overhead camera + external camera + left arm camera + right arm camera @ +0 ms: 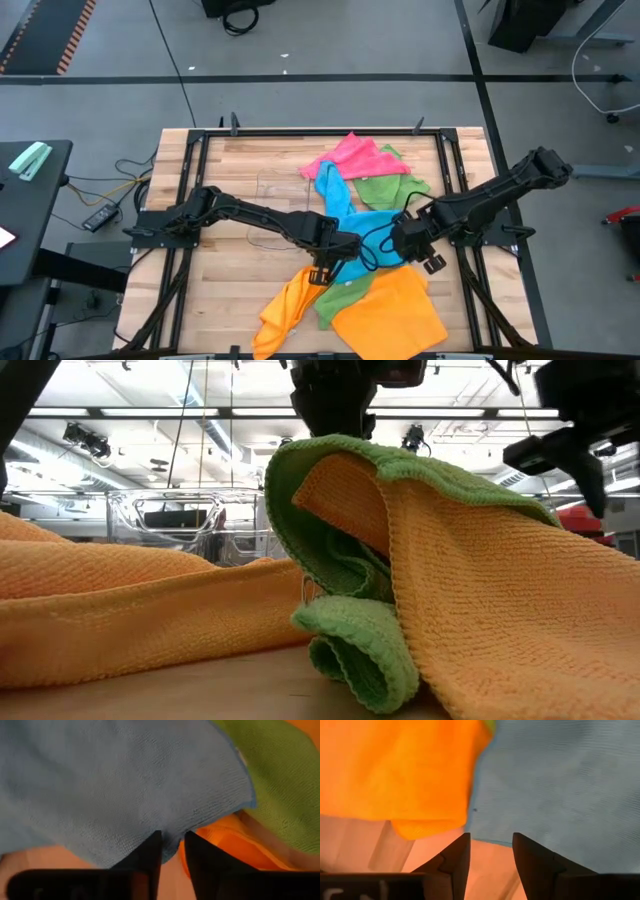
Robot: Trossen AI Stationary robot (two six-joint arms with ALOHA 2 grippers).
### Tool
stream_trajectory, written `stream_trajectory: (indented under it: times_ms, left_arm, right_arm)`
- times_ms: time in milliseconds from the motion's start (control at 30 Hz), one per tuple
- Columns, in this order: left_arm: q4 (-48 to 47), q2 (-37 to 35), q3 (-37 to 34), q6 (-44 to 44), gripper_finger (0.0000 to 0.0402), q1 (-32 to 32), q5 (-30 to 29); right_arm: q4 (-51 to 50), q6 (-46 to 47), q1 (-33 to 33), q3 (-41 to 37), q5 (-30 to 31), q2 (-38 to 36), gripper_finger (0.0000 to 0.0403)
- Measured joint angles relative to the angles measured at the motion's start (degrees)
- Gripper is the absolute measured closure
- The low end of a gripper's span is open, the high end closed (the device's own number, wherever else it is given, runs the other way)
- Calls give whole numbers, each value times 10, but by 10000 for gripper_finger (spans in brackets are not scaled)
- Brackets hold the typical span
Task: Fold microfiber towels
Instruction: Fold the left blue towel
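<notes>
Right up against the low camera you've got an orange towel [520, 610] draped over a green towel [360, 650], both nubby microfiber, floppy, with rolled hems, lying at the table's near edge. What your next move hangs on is the sky-blue towel [365, 228]: it sits mid-table, narrow at its far end and spread broad at its near end, running from the pink towel [350, 155] near the far edge down toward the orange pile.

Both grippers are moving at that towel's near end. Your left gripper [322, 272] is over its near-left hem, fingers a narrow gap apart with nothing pinched. Your right gripper [432, 262] is at the near-right side, fingers spread wider and also empty; the blue edge lies just ahead of them. Neither arm is clearly closer, I'd say. A second green towel [385, 185] lies beside the pink one.
</notes>
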Motion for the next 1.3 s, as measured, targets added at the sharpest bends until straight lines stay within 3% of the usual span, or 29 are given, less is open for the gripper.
stream_trajectory:
  times_ms: [267,667,900,1100,1300]
  left_arm:
    - [-60,-19,0,-10,237,20,-2]
    - [26,-16,0,-40,249,115,54]
    - [16,-16,0,-84,219,161,170]
    - [-25,-24,0,-93,218,149,180]
    - [-40,-37,0,-80,232,136,179]
  right_arm:
    - [4,-3,-47,0,5,-30,247]
    - [33,-34,-212,0,-58,-73,246]
    - [44,-90,-322,0,-120,-26,232]
    - [38,-147,-392,0,-142,20,212]
    - [36,-202,-412,0,-145,63,205]
